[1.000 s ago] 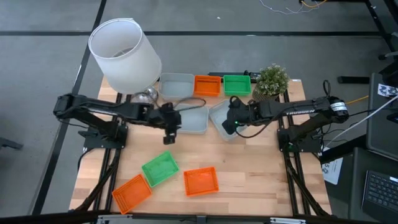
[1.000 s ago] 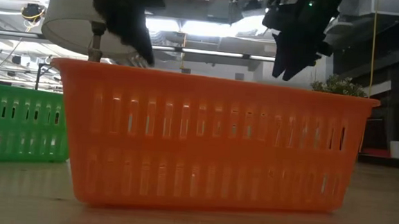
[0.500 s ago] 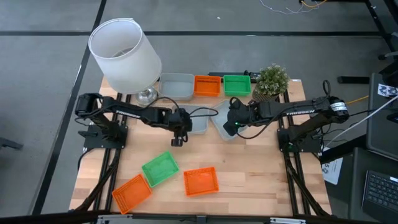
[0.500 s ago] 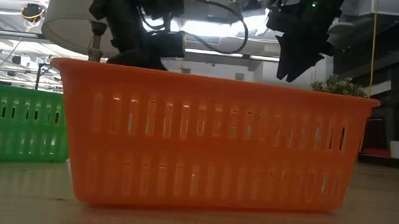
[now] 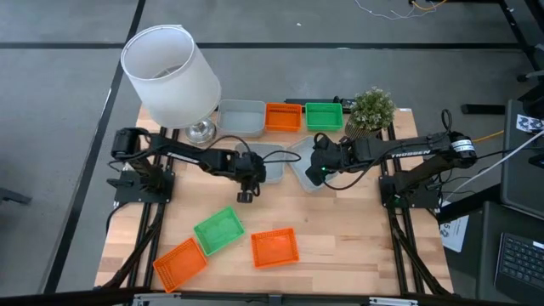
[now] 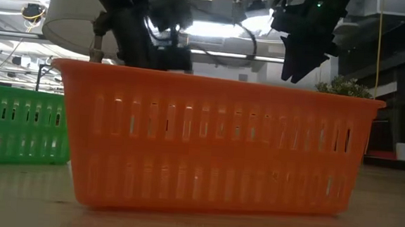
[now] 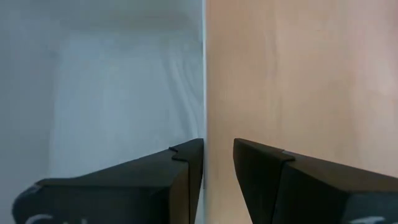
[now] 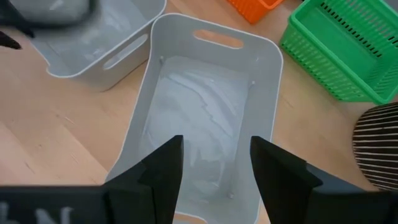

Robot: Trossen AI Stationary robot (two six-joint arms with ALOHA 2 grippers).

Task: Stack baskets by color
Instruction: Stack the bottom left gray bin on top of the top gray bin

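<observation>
Two pale grey baskets lie mid-table, one (image 5: 270, 161) under my left gripper (image 5: 252, 180) and one (image 5: 304, 163) under my right gripper (image 5: 320, 167). In the left wrist view my left gripper (image 7: 218, 155) is open and low, one finger over the grey basket (image 7: 112, 93) and one over bare table, with the basket's near wall (image 7: 204, 74) between them. My right gripper (image 8: 214, 162) hovers open above its grey basket (image 8: 205, 118). Grey (image 5: 240, 116), orange (image 5: 283, 116) and green (image 5: 324, 115) baskets stand in a far row. A green (image 5: 219, 229) and two orange ones (image 5: 274, 246) (image 5: 179, 262) rest near the front. My left gripper comes down slanting from the table's left, a finger (image 7: 186, 165) on the inner side of the grey basket's near wall (image 7: 204, 124) and the other outside it. Whether either finger touches the wall, I cannot tell. The basket rests flat on the table.
A large white lampshade (image 5: 170, 72) on a metal base stands at the far left, a potted plant (image 5: 371, 109) at the far right. In the low view an orange basket (image 6: 214, 149) fills the foreground, with a green one (image 6: 18, 130) at its left.
My left gripper has gone down and toward the table's right, onto the near wall of the left grey basket; in the low view it has sunk behind the orange basket's rim. Its finger gap looks the same. No basket has moved.
</observation>
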